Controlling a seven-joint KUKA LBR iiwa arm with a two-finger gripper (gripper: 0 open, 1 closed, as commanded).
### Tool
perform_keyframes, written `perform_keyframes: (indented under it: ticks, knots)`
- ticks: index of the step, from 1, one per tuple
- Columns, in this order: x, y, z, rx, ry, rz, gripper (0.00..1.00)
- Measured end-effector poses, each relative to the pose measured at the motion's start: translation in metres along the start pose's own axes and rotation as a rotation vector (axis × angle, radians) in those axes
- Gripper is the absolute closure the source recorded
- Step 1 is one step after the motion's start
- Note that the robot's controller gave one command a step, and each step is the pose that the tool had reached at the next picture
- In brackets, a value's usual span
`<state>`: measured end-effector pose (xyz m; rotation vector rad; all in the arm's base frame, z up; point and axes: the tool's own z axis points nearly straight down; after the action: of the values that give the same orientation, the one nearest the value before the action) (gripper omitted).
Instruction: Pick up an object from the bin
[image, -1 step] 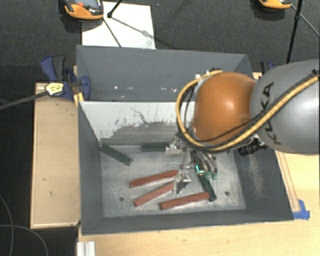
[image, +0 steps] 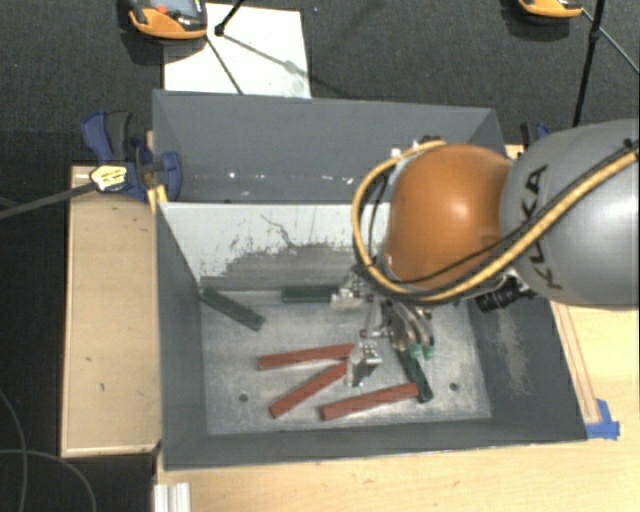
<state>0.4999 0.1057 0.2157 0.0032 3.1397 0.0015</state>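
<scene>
In the grey bin (image: 182, 340), the claw (image: 363, 366) points down among red-brown sticks (image: 300, 358), grip unclear.

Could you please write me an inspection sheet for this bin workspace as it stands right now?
Surface: grey metal bin, floor scuffed.
Job's things: three red-brown sticks lying flat on the middle of the floor.
Clutter: dark grey bar and dark green bar near the back wall; green stick just right of the gripper.
Grippers: gripper low in the bin, over the right ends of the red-brown sticks.
Cables: yellow-and-black cable looped round the orange wrist cover.
Surroundings: dark floor around the bin.
</scene>
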Motion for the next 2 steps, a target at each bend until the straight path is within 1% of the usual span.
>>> perform_keyframes:
  ticks: [1, 2]
  knots:
    - [-0.013, -0.002, 0.038, -0.002, -0.010, -0.034, 0.00]
    - [-0.006, -0.005, 0.109, 0.000, -0.004, -0.077, 0.00]
